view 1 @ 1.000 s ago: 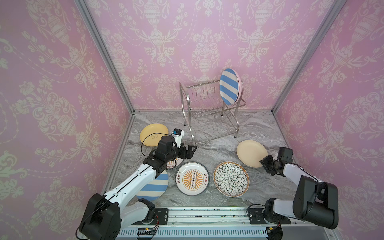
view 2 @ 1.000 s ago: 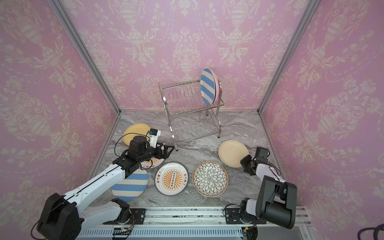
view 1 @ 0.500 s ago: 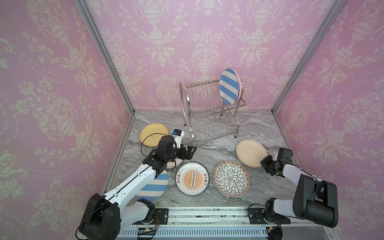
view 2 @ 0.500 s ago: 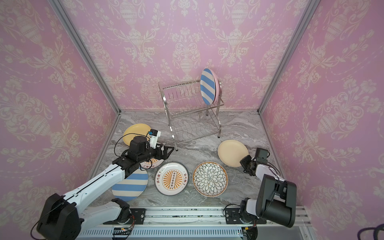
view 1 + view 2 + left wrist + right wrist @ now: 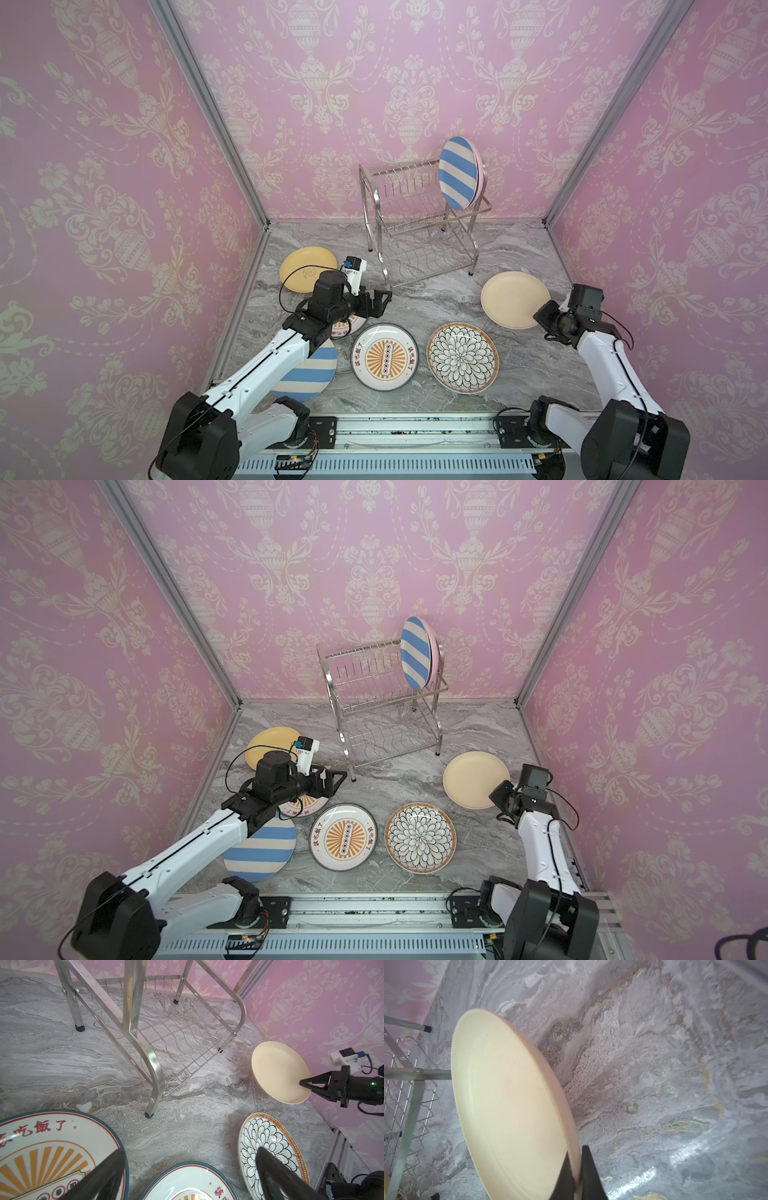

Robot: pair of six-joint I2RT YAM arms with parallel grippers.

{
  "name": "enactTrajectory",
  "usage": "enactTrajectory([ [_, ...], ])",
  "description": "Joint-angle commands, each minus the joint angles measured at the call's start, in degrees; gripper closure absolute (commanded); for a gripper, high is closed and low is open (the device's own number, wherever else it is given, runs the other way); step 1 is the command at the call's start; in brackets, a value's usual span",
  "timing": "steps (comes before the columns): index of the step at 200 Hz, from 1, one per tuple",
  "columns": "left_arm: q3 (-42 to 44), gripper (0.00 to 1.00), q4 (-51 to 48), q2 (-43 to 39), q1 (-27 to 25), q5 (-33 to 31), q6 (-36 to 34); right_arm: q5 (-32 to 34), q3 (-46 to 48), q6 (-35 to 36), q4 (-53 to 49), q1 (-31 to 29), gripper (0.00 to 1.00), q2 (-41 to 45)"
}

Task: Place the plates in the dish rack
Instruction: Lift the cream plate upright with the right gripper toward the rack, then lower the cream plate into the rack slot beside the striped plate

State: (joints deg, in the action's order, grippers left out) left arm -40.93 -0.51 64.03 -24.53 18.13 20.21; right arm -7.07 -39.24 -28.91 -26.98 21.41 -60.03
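**Finding.** The right claw is closed on the near rim of the beige plate, with a finger on each side of the rim. The plate is held up off the worktop, to the right of the dish rack and near its front right foot. The left claw is open and empty, held between the rack's front left leg and a sunburst plate. A striped plate and a pink plate are stood on edge at the right end of the upper tier.

**Assessment.** The lift of the beige plate is judged to be the step in hand. Only the rim is gripped, so a slip is possible. The plate should be raised slowly and turned on edge. It should be carried clear of the rack's tubes and lowered into a free slot left of the striped plate.
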Motion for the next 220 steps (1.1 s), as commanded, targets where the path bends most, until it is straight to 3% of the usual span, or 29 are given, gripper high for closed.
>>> enactTrajectory([
  [1,-2.80,0.01,0.36,-1.31,0.62,0.46,-1.49,5.19,-6.03,4.96,-9.57,0.22,1.00,3.84],
  [38,-3.43,0.01,0.98,-1.39,2.69,0.60,-2.57,7.31,-16.56,9.44,-14.26,-1.23,1.00,7.59],
  [68,-6.39,0.01,0.35,0.04,7.19,3.88,-2.99,15.29,-30.66,14.59,-15.47,-7.30,1.00,7.14],
  [98,-8.56,0.01,0.20,0.55,7.75,3.93,-5.25,21.07,-41.74,16.74,-12.18,-15.06,1.00,5.24],
  [163,-9.08,0.01,0.65,1.15,8.01,6.09,-4.97,39.22,-67.69,34.89,-2.98,-41.73,1.00,-10.90],
  [197,-9.69,0.01,-0.21,0.86,8.00,6.61,-4.25,47.38,-79.02,46.62,3.21,-52.11,1.00,-21.63],
  [220,-9.87,0.01,-0.14,0.03,8.01,7.16,-2.75,52.34,-82.99,48.95,6.27,-55.02,1.00,-28.06],
])
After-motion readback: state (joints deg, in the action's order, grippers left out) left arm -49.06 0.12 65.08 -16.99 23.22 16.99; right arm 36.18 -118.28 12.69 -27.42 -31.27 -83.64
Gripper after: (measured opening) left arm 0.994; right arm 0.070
